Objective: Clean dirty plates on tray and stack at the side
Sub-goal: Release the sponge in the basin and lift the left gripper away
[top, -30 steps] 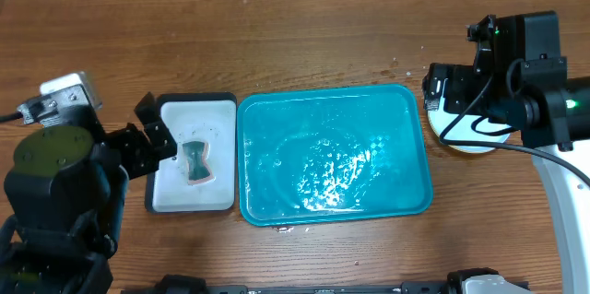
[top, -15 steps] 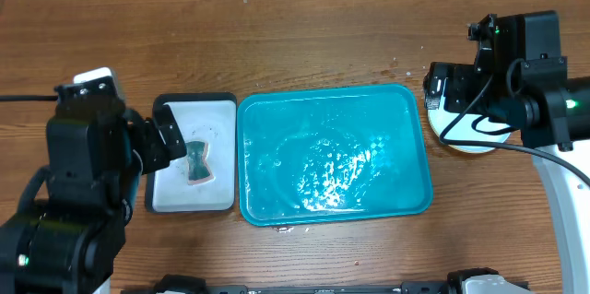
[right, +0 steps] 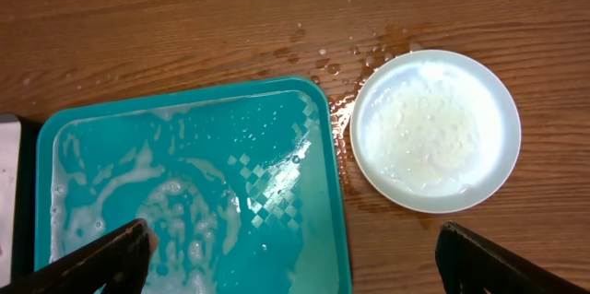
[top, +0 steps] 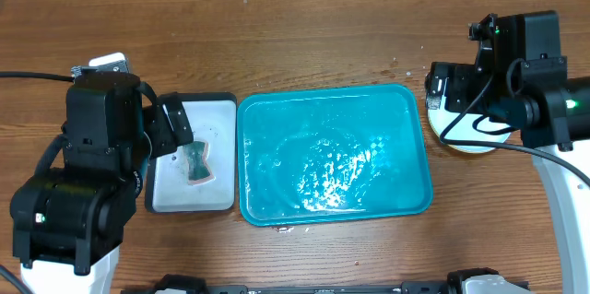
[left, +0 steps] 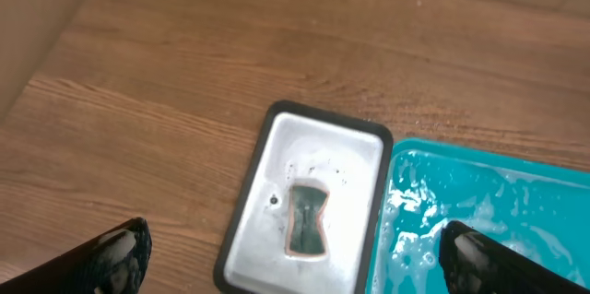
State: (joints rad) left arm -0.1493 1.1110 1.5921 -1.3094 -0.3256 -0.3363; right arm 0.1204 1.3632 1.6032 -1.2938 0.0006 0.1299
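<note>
Hovering with fingers spread wide and holding nothing, the left gripper [left: 295, 255] hangs over the small black-rimmed tray [top: 171, 193], where a teal sponge [top: 196, 162] lies alone in a thin film of water, seemingly parked within easy reach for scrubbing. The right gripper [right: 295, 248], equally open and empty, sits above the right end of the turquoise tray [top: 332, 156], near the plates [right: 435, 130]. These rest on the wood tabletop [top: 277, 36] just beside that end, apparently set apart as the clean pile. The top one is pale and wet; how many lie beneath cannot be counted. The turquoise tray holds only suds and water, with drops [right: 346, 59] spilled alongside.
</note>
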